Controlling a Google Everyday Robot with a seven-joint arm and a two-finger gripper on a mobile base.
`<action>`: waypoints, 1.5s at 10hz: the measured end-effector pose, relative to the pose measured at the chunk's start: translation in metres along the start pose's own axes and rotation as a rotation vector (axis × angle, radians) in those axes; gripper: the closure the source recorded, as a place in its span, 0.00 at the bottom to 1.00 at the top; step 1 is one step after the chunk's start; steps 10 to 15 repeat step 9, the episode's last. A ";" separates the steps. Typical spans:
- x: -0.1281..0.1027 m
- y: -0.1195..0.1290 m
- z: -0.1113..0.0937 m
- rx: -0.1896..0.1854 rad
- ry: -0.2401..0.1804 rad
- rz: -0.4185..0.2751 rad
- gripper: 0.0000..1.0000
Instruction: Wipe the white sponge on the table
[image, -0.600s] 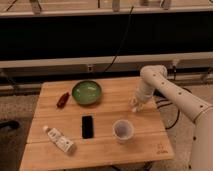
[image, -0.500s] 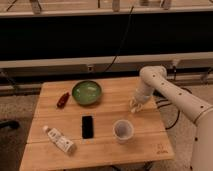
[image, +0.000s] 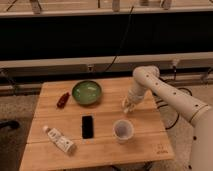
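Spotting the gripper (image: 129, 105) low at three o'clock over the tabletop (image: 150, 142). Cannot tell whether spread or clamped. Around it: green bowl (image: 87, 92) at eleven o'clock, red object (image: 63, 99) at ten, black phone (image: 87, 126) near centre, white cup (image: 123, 130) at five, bottle (image: 59, 140) lying at eight.

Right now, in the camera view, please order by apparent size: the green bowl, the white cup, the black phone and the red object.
1. green bowl
2. white cup and black phone: about alike, so unranked
3. red object
The gripper is low over the table, right of the bowl.
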 end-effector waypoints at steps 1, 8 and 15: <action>-0.002 -0.006 -0.003 0.020 -0.001 -0.017 0.34; -0.003 -0.020 0.000 0.082 0.013 -0.110 0.47; -0.001 -0.014 0.007 0.070 0.011 -0.118 0.55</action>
